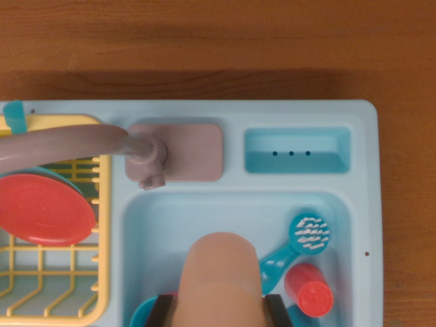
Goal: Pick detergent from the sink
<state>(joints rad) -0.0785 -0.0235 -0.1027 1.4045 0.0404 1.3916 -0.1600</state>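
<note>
My gripper [219, 308] pinches one tall peach plastic detergent bottle [221, 272], hiding much of the pale-blue toy sink [157, 225]; one red cup [310, 291] is beside it.

Wrist view, as I see it from my station. The claw [219, 315] is cut by the bottom edge, and I cannot read its jaw state. The tan bottle [221, 276] hides the basin floor behind it. The yellow rack [54, 272] and grey faucet arm [48, 146] run off the wrist view's left.
</note>
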